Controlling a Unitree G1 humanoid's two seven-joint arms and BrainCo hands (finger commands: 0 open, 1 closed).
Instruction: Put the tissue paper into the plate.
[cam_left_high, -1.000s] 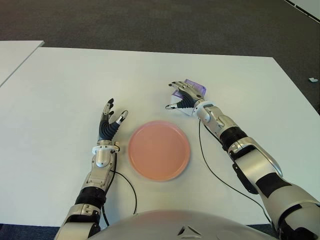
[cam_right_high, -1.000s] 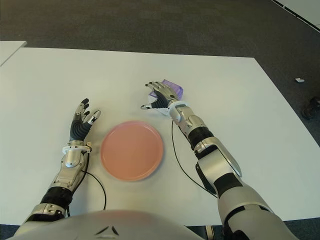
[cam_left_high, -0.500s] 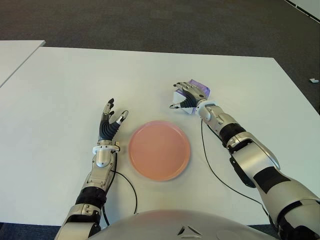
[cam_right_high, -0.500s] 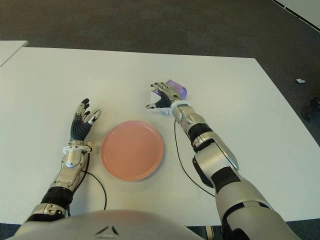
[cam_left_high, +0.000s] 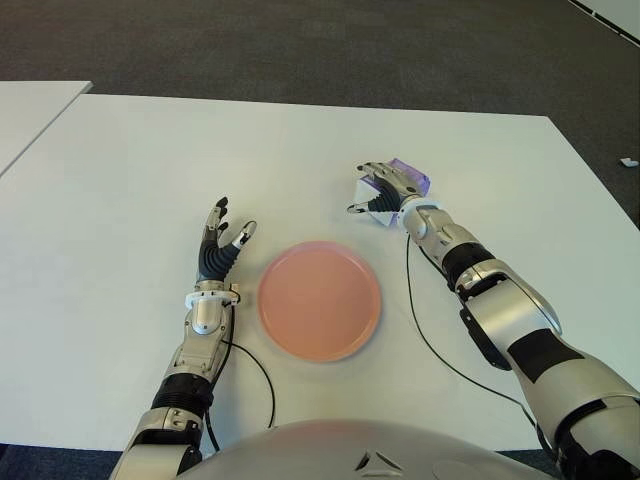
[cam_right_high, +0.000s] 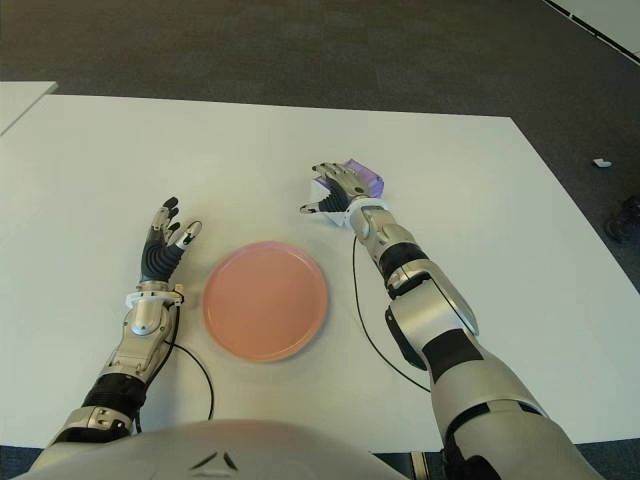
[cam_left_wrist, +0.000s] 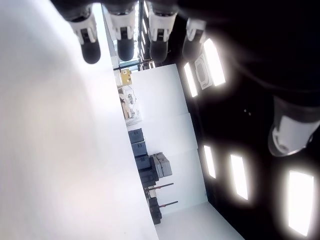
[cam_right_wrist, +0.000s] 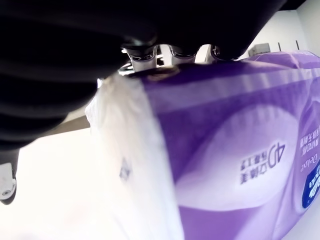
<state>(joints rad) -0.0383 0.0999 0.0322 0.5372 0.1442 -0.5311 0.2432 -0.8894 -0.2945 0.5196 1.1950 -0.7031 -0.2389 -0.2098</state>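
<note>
The left hand (cam_left_high: 218, 248) shows just to the left of the round, shallow, salmon-pink plate (cam_left_high: 319, 299), fingers spread and pointing away from the robot, holding nothing; it looks the same as it did a second ago.

The plate itself lies bare on the white table (cam_left_high: 140, 170), between the two hands and nearer the robot than the right one.

The right hand (cam_left_high: 383, 192) has changed. Over the last second it has travelled further from the plate, away from the robot and to its right, and now sits on top of the soft purple-and-white plastic pack of tissue paper (cam_left_high: 405, 180). Its fingers drape over the top and curl down the far side, the thumb reaching out on the plate-ward side. In the right wrist view the pack (cam_right_wrist: 225, 145) fills the space directly beneath the palm (fingertips just over its far edge). The grip is wide open and not closing yet.

So the reach seems finished and the grasp is still to come; the pack is not yet lifted, and the carry back to the plate remains.
</note>
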